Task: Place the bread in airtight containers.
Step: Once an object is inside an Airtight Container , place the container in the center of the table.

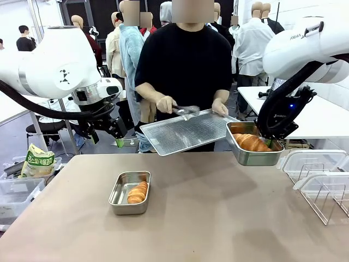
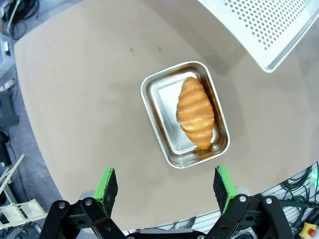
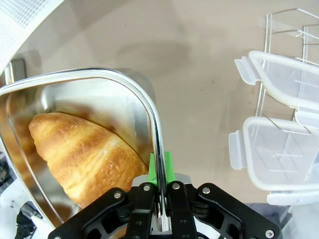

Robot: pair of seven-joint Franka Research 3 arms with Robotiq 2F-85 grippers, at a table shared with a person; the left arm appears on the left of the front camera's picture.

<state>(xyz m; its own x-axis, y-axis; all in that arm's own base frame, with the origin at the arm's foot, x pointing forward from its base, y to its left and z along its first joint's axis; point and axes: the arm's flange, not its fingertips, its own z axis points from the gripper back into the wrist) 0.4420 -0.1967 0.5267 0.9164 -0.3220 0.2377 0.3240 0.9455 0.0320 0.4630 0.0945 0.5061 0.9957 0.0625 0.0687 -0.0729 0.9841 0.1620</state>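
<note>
The right tool (image 3: 160,169) clamps the rim of a raised tin (image 1: 252,158) holding a roll (image 1: 251,142); the one-edge grip could tip it; the left tool (image 2: 167,183) gapes above the worktop's (image 1: 218,218) other filled tin (image 2: 162,112).

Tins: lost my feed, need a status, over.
Left gripper open above table tin, roll inside. Right gripper shut on second tin rim, aloft, other roll inside. Person's tray close beside.

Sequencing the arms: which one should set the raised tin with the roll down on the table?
Right, probably. The right gripper is shut on the raised tin at its rim, roll inside, above the table. The left gripper hangs open over the other tin, holding nothing.
</note>
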